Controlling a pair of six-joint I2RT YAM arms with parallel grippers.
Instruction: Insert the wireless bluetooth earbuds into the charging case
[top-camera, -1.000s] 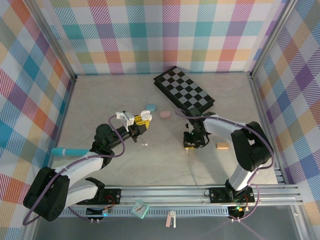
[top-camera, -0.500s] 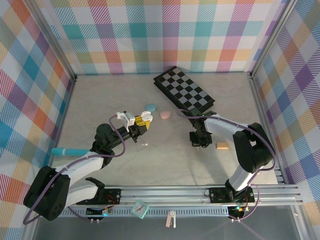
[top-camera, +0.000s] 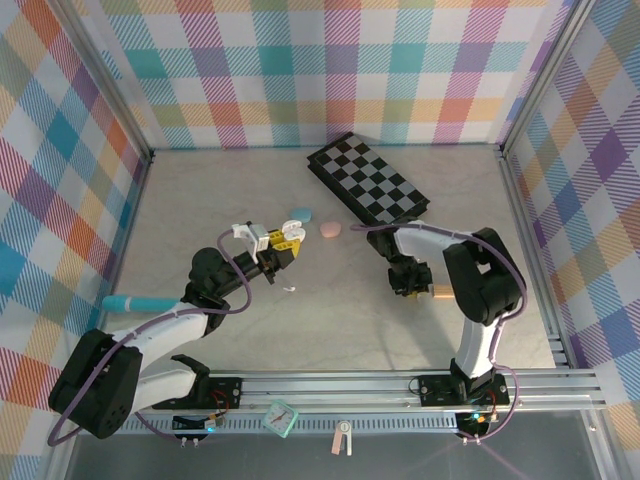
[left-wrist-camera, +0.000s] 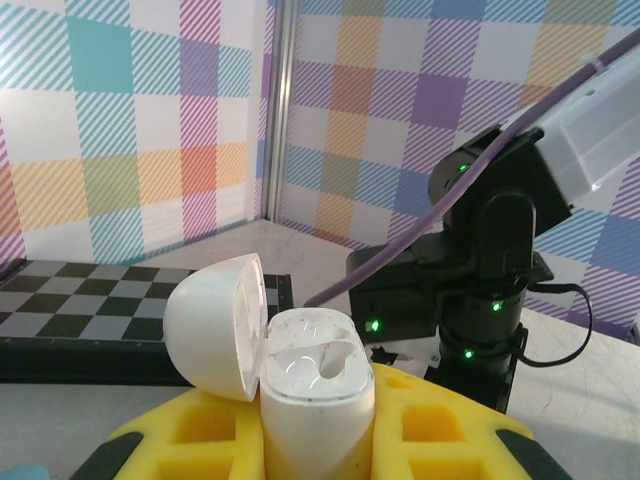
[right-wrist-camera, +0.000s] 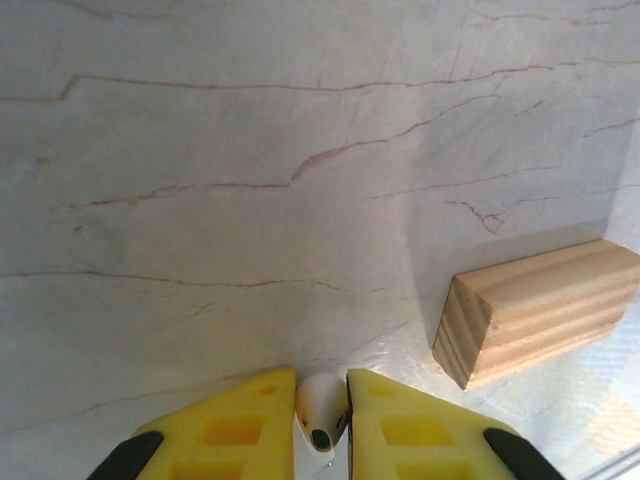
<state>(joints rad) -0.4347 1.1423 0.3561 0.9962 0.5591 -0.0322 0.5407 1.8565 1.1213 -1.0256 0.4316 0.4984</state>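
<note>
- Between the yellow fingers (right-wrist-camera: 235, 425) of the right gripper (right-wrist-camera: 322, 395) sits a white earbud (right-wrist-camera: 321, 402). The jaws are drawn narrow around it, and a dark spot shows at its near end.
- That gripper hangs low over the marble table (right-wrist-camera: 200, 200), just beside a wooden block (right-wrist-camera: 540, 310) that lies to its right.
- The left gripper (top-camera: 282, 242) is clamped on a white charging case (left-wrist-camera: 318, 385), which it holds upright off the table.
- The case's lid (left-wrist-camera: 215, 325) is hinged open to the left, and the two wells face up.
- Seen from above, the two grippers are well apart.
- The left one is near a blue oval case (top-camera: 300, 214) and a pink oval case (top-camera: 330, 230).
- A small white piece (top-camera: 290, 289) lies on the table close to the left gripper, on the near side; what it is cannot be told.
- A checkered board (top-camera: 368, 180) lies at the far side.
</note>
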